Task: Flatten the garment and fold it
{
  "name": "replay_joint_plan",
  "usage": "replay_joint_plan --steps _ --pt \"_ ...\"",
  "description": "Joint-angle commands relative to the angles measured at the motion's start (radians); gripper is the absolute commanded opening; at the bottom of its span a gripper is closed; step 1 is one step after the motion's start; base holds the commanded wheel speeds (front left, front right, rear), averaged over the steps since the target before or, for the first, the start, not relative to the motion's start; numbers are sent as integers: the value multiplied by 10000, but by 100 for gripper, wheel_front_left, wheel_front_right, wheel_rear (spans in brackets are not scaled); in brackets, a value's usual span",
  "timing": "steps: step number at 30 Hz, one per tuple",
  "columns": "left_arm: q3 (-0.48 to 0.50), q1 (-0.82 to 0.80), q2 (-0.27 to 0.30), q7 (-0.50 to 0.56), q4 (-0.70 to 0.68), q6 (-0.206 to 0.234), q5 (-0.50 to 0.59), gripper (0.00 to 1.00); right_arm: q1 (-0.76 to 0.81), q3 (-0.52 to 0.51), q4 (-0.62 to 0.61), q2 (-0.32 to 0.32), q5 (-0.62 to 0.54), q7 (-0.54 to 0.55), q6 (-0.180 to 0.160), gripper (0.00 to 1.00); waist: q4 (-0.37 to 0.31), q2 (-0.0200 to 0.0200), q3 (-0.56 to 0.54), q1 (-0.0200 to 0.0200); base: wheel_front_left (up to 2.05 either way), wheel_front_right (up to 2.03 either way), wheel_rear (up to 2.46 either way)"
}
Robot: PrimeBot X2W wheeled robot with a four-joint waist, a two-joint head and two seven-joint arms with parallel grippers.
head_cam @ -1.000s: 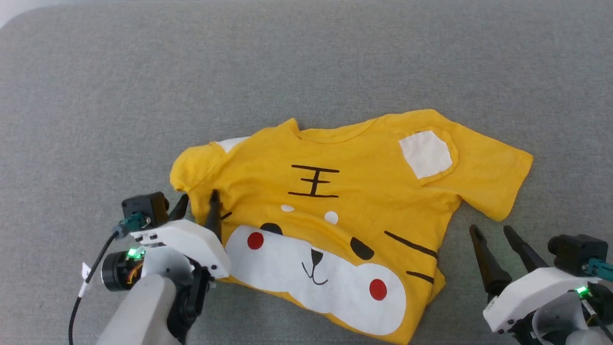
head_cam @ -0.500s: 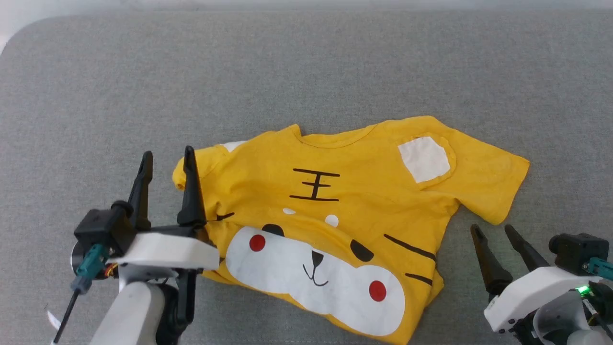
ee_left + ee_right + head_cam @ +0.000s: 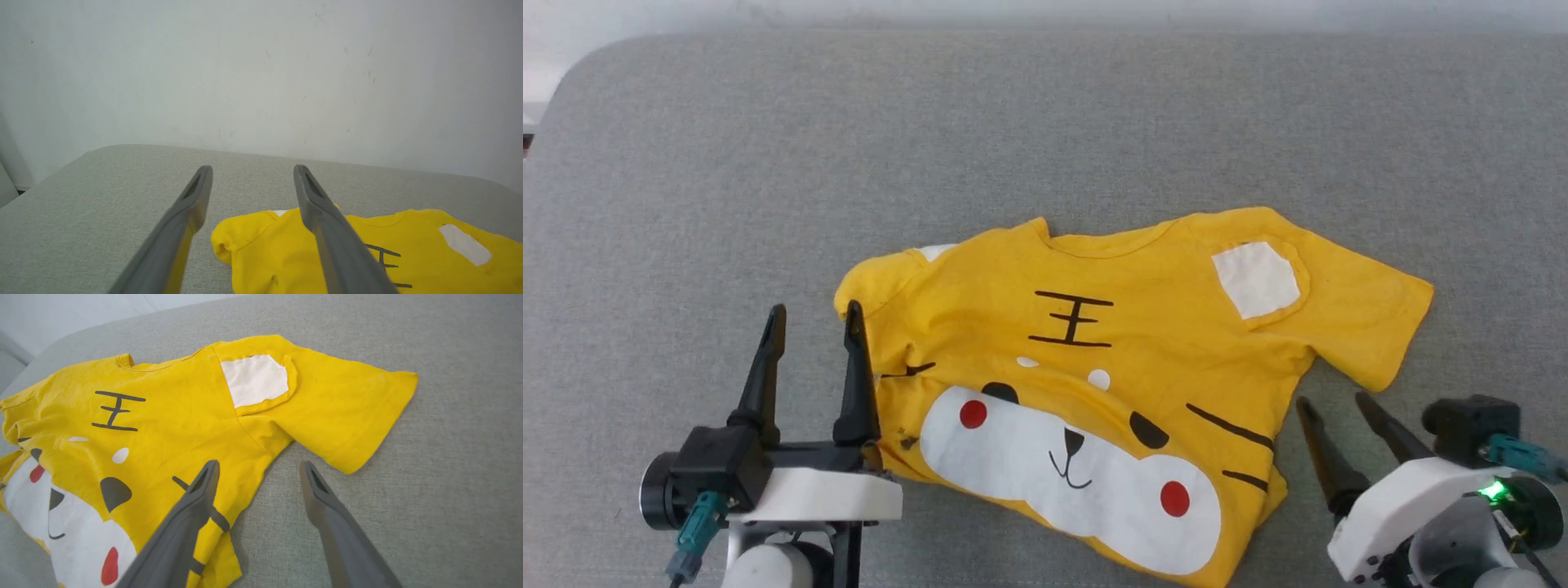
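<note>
Grey padded surface (image 3: 1045,122). The garment (image 3: 1094,343) lies face-up mid-surface, rumpled — light, limp cloth, probably best pinched at the bunched sleeve (image 3: 870,282). Left gripper (image 3: 815,309) and right gripper (image 3: 1333,400) flank it — both wide open, empty.

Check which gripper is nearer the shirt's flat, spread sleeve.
Right. The right gripper sits just short of that sleeve; the left gripper is beside the bunched sleeve opposite.

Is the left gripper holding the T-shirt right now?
No, the left gripper stands open at the edge of the T-shirt, its fingers pinching no cloth.
</note>
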Motion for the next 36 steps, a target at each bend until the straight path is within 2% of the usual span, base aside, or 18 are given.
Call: replay_joint_plan --steps 1,7,12,20,26,27,28,36 --pt "156 75 -123 -45 13 -151 196 100 63 198 -189 28 -276 349 -19 100 78 -1 -43 1 0 0 0" --pt "411 70 -473 -46 76 -492 502 100 -204 1354 -941 -131 -836 2041 -19 100 201 -1 18 1 0 0 0" --pt "494 -53 -784 -46 163 -782 606 100 -771 2135 -1154 -720 -728 3168 -19 100 410 -1 254 1 0 0 0" --pt "421 -428 -1042 -47 528 -1248 932 100 -1822 3396 153 -1822 -516 4758 -19 100 850 -1 614 1 0 0 0" --pt "367 -591 -1169 -47 769 -1429 1032 100 -2578 3972 1541 -2001 -460 4830 -19 100 1048 -1 718 1 0 0 0" --pt "369 -609 -1185 -47 802 -1448 1040 100 -2679 4011 1734 -1993 -497 4731 -19 69 1065 -1 727 1 0 0 0" --pt "379 -626 -1199 -47 829 -1464 1045 100 -2750 3986 1915 -1946 -503 4647 -19 2 1075 -1 732 1 0 0 0" --pt "619 -572 -1255 -47 913 -1487 1093 100 -3126 3579 2019 -1997 -494 4106 -19 0 840 -1 619 1 0 0 0"
